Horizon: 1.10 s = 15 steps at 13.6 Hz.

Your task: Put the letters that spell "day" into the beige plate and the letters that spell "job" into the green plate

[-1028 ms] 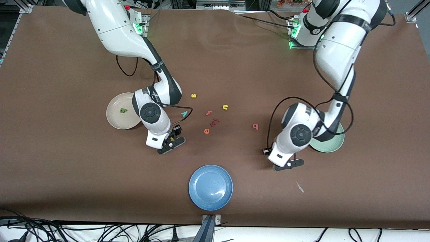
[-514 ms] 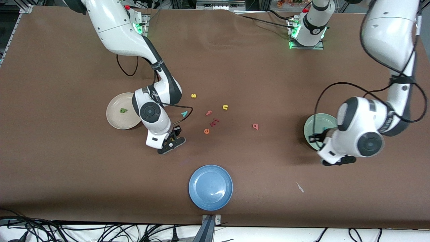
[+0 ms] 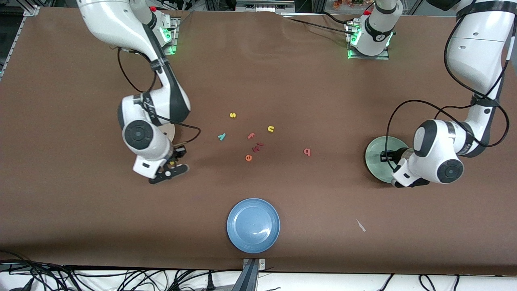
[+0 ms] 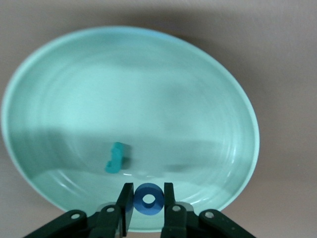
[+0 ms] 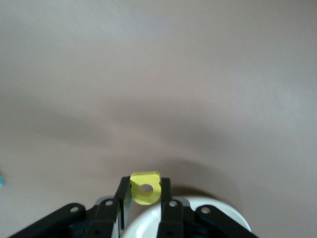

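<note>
My left gripper (image 4: 148, 191) is shut on the blue ring o (image 4: 148, 199) and hangs over the pale green plate (image 4: 124, 89), near its rim. A teal j (image 4: 117, 157) lies in that plate (image 3: 375, 155). My right gripper (image 5: 145, 183) is shut on the yellow a (image 5: 145, 187), over the table by the beige plate's rim (image 5: 198, 218). The right arm hides most of the beige plate (image 3: 170, 131) in the front view. The d is hidden. The teal y (image 3: 221, 137) and the pink b (image 3: 307, 152) lie on the table.
A yellow s (image 3: 232, 115), a yellow u (image 3: 270, 129), a pink f (image 3: 251, 136), another pink letter (image 3: 258, 146) and an orange e (image 3: 248, 157) lie mid-table. A blue plate (image 3: 253, 225) sits nearest the front camera. A white scrap (image 3: 360, 225) lies beside it.
The left arm swung from the bare table to over the green plate. The right gripper closed on the yellow a, lifted it and moved toward the beige plate, covering the plate.
</note>
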### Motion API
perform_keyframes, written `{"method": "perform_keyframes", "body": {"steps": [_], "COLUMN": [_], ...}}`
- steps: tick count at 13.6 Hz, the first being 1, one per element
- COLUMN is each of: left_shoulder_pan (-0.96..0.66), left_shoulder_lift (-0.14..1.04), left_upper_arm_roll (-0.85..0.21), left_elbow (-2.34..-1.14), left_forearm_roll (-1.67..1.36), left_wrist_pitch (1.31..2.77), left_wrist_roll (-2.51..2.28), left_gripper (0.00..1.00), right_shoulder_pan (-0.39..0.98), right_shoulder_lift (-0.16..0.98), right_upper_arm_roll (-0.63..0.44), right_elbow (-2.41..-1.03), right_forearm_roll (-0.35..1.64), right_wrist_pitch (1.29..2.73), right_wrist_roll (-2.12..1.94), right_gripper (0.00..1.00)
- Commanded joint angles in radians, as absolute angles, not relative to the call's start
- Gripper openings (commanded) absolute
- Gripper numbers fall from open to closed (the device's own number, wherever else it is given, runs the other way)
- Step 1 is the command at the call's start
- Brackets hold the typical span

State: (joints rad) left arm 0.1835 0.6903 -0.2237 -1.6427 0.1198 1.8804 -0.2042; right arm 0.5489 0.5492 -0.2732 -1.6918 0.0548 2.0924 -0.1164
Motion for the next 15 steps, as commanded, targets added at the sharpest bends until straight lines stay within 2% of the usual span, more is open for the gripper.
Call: {"method": "perform_keyframes", "body": {"steps": [1,4,8,9,10,11,12,14,15], "left_shoulder_pan": [0.183,0.16,0.143,0.115,0.074,0.028,-0.001,-0.053,-0.081], "left_shoulder_lift": [0.661,0.606,0.594,0.6,0.61,0.632,0.653,0.696,0.715], "left_upper_arm_roll": [-0.225,-0.236,-0.402,-0.42,-0.422,-0.42,-0.419,-0.413,-0.407], "left_elbow": [-1.66,-1.643,-1.64,-1.641,-1.643,-1.643,-1.644,-1.647,-1.649], "left_forearm_roll": [0.133,0.12,0.123,0.123,0.123,0.132,0.133,0.138,0.165], "left_wrist_pitch": [1.885,1.876,1.899,1.946,2.004,2.057,2.116,2.186,2.19], "left_wrist_roll": [-0.196,-0.215,-0.449,-0.512,-0.569,-0.613,-0.65,-0.69,-0.707], "left_gripper": [0.98,1.0,0.99,0.99,0.99,0.99,0.97,0.93,0.93], "right_shoulder_pan": [0.552,0.552,0.546,0.546,0.546,0.546,0.546,0.546,0.551], "right_shoulder_lift": [0.364,0.288,0.336,0.351,0.353,0.347,0.336,0.296,0.281], "right_upper_arm_roll": [-0.298,-0.328,-0.336,-0.334,-0.334,-0.334,-0.334,-0.33,-0.319], "right_elbow": [-2.012,-2.204,-2.275,-2.304,-2.316,-2.316,-2.313,-2.295,-2.275], "right_forearm_roll": [0.069,0.069,0.071,0.071,0.071,0.071,0.071,0.071,0.071], "right_wrist_pitch": [2.196,2.252,2.32,2.376,2.403,2.402,2.395,2.366,2.334], "right_wrist_roll": [-0.144,-0.144,-0.143,-0.135,-0.129,-0.127,-0.127,-0.1,-0.042], "right_gripper": [0.17,0.17,0.21,0.28,0.47,0.76,0.84,0.92,0.93]}}
